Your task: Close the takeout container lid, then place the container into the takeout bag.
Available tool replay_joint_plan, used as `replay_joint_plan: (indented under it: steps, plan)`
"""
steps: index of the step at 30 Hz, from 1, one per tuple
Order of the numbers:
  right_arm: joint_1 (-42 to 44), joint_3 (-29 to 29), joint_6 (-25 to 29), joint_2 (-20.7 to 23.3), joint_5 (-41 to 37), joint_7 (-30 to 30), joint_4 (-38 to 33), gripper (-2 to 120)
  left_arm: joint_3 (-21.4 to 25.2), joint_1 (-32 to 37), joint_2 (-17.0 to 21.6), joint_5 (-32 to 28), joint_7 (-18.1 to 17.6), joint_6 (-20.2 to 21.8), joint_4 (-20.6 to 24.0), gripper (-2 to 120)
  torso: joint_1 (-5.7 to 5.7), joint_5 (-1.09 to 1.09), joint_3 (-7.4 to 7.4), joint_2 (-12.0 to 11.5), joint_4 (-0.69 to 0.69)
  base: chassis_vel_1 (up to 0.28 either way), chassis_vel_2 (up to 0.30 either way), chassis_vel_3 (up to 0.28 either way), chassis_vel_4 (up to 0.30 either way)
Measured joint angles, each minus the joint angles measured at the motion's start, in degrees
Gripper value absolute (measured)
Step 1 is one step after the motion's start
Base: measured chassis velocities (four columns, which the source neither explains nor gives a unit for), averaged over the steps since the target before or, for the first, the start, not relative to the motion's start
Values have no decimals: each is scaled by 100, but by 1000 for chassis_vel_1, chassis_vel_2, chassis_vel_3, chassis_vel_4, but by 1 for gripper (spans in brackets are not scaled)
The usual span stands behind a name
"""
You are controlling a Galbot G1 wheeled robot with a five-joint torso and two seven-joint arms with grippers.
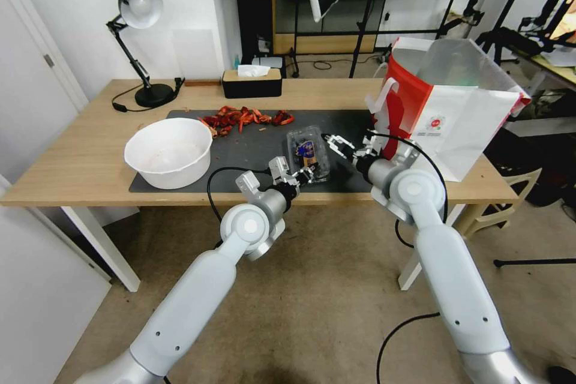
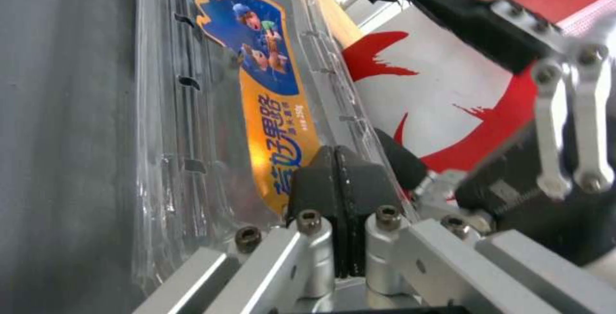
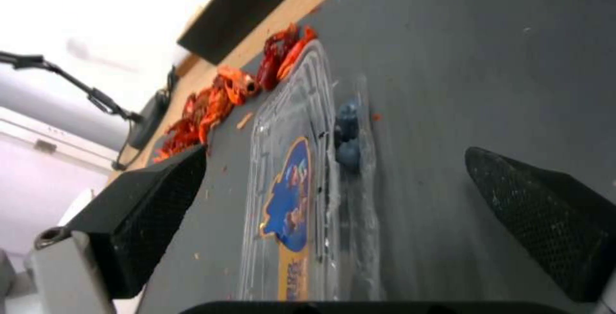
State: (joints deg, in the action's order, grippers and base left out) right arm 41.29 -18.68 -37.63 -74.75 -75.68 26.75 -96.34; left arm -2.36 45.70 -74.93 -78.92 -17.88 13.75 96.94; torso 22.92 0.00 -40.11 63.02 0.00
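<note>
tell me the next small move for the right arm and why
Probably ease the open right end effector forward to straddle the takeout container. Its lid looks down already, the left end effector is shut at the near edge, and the takeout bag stands just beside.

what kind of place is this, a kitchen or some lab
Most likely a lab or recording studio, not a kitchen: black tripods and light stands crowd the room behind, and a plain wooden table carries a desk lamp at the opposite end from the staged takeout bag.
</note>
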Motion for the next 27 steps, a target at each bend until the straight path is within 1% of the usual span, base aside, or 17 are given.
replay_joint_plan:
  steps: [6, 10, 20, 23, 26, 27]
  plan:
    - [-267, 153, -210, -20, -122, 176, 211, 100, 6, 2, 0, -5, 0, -2, 0, 0, 0, 0, 0, 0, 0, 0, 0, 0, 0]
    - [-506, 376, -424, -82, -158, 420, 441, 100, 12, 8, 4, -8, -1, -6, 0, 0, 0, 0, 0, 0, 0, 0, 0, 0, 0]
    - [-666, 562, -449, -190, -266, 634, 677, 100, 18, 26, 12, -11, -1, -9, 14, 0, 0, 0, 0, 0, 0, 0, 0, 0, 0]
    - [-705, 597, -449, -238, -310, 674, 730, 97, 22, 29, 20, -12, -1, -11, 21, 0, 0, 0, 0, 0, 0, 0, 0, 0, 0]
    - [-760, 654, -448, -287, -372, 761, 792, 84, 27, 33, 27, -14, -4, -13, 36, 0, 0, 0, 0, 0, 0, 0, 0, 0, 0]
    - [-760, 654, -448, -287, -372, 761, 792, 84, 27, 33, 27, -14, -4, -13, 36, 0, 0, 0, 0, 0, 0, 0, 0, 0, 0]
